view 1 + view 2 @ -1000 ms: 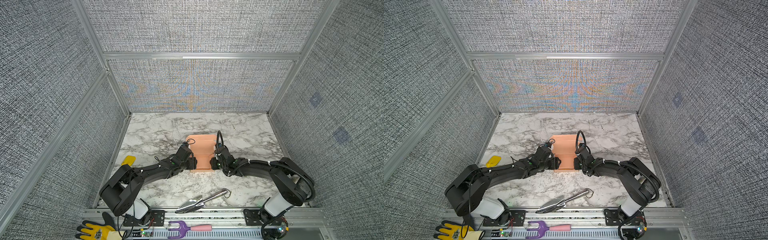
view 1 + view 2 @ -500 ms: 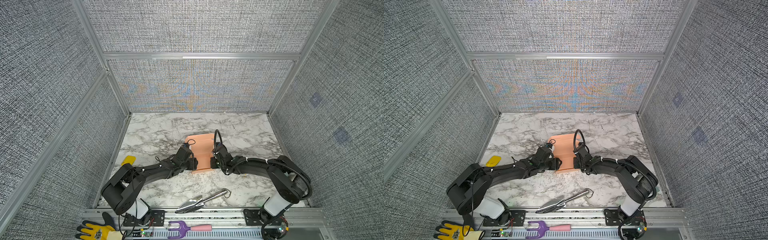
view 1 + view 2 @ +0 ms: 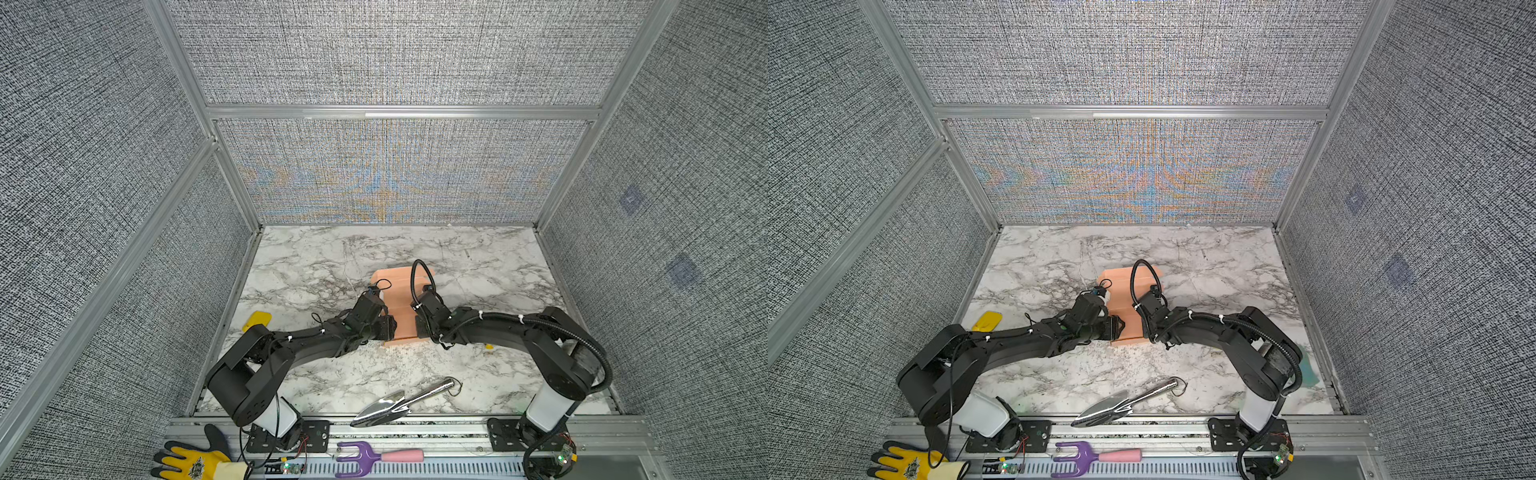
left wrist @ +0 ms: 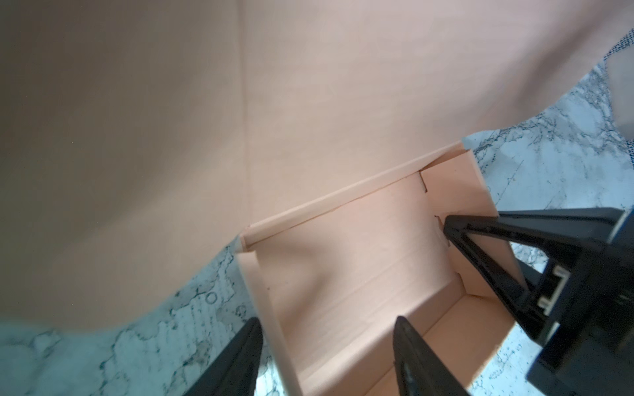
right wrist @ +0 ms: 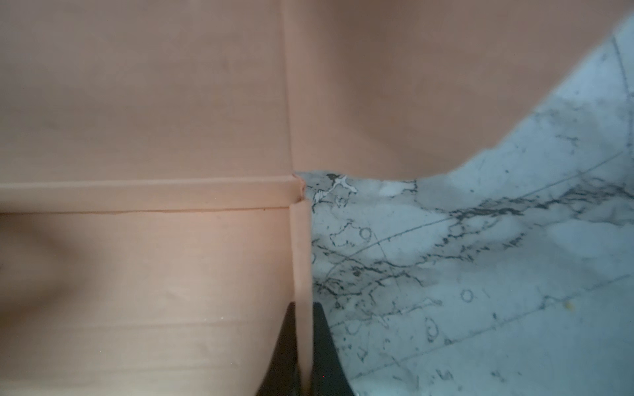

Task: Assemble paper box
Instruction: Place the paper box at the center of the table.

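Note:
The salmon-pink paper box (image 3: 400,291) (image 3: 1124,291) stands as an open tray in the middle of the marble table, its lid flap raised at the far side. My left gripper (image 3: 388,328) (image 4: 327,320) is open and straddles the box's left wall (image 4: 271,329), one finger outside and one inside. My right gripper (image 3: 419,328) (image 5: 303,308) is shut on the right wall (image 5: 302,257), pinching the cardboard edge. One of its fingers (image 4: 480,253) shows in the left wrist view on the opposite wall. The lid (image 4: 308,103) fills much of both wrist views.
A metal trowel (image 3: 401,401) lies near the table's front edge. A yellow piece (image 3: 257,320) sits at the left edge by the left arm. On the front rail lie a purple fork with pink handle (image 3: 374,457) and a yellow glove (image 3: 195,465).
The right gripper has edged toward the box and its jaws have closed on the right wall. The lid flap has shifted slightly. The left arm has hardly moved.

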Robot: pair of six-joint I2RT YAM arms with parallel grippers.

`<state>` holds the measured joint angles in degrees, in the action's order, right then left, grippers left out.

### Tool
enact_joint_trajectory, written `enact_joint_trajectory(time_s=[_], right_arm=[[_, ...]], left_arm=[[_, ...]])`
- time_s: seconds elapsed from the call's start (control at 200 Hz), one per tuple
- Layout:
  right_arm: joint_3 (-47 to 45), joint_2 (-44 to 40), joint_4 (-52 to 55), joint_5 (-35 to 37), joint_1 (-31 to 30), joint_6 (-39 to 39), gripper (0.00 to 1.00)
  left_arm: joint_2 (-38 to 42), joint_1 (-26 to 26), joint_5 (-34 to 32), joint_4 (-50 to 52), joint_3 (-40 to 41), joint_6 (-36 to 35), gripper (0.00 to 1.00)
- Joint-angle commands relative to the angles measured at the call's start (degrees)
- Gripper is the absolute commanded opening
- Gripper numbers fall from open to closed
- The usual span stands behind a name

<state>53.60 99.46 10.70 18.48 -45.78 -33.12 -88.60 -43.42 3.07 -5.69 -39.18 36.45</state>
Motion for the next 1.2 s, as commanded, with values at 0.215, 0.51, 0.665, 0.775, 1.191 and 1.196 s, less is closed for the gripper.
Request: enact_joint_trajectory(time_s=[0.215,0.51,0.665,0.775,1.191,1.196], right_arm=[[-2.1,-7.8,0.0,1.0,-0.5,-0.1,0.51],[-3.3,-12.2,-0.9,0.1,-0.2,-0.6,0.6],[-5.8,-17.5,2.3,3.5,0.2,-1.6,0.6],[-8.3,-23.2,7.3,6.8,0.9,-3.0,0.6],[-22.4,-42.2,20.8,7.8,13.0,-9.1,0.6],[-22.5,-42.3,20.8,7.6,13.2,-9.0,0.6]], left_arm=[[0.5,-0.1,0.5,-1.3,0.5,-0.4,0.63],[0.9,-0.3,0.3,-1.7,0.9,-0.3,0.64],[2.1,-0.5,-1.0,0.1,-0.5,-1.9,0.77],[3.2,-0.5,-1.6,0.9,-1.8,-3.2,0.84],[5.4,-2.0,-3.1,1.0,-2.1,-5.0,0.99],[5.5,-2.0,-3.1,1.0,-2.1,-5.0,0.99]])
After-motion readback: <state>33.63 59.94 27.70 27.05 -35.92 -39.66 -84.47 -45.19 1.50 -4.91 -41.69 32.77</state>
